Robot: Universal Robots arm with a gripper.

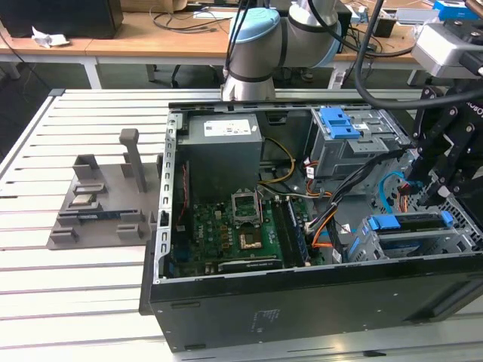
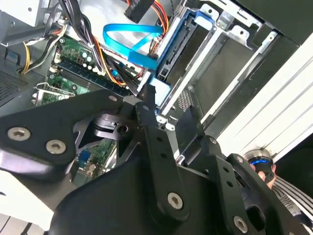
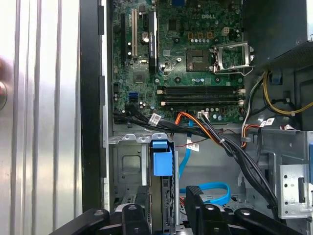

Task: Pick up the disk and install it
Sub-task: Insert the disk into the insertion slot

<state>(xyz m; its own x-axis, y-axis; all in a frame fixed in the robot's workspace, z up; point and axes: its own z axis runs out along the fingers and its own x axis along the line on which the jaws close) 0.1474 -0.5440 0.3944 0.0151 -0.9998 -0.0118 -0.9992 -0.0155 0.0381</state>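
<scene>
The disk [image 1: 407,223] stands on edge in the lower drive cage at the exterior view's right, its blue rail along the top. In both wrist views I see its blue end tab [image 3: 161,161] [image 2: 159,90] seated in the grey metal slot. My gripper [image 1: 438,204] hangs right over the disk's end nearer the case's side. Its black fingers [image 3: 132,215] straddle the disk's thin edge, and a small gap shows on one side. The gripper [image 3: 165,203] [image 2: 168,115] is open and holds nothing.
Bundled black and orange cables [image 3: 215,137] and a blue ribbon cable [image 3: 210,191] run beside the cage. The motherboard [image 1: 226,234] and grey power-supply box [image 1: 223,151] fill the case's left part. An upper cage with a blue latch [image 1: 339,122] stands behind. A grey fixture [image 1: 106,204] sits on the slatted table.
</scene>
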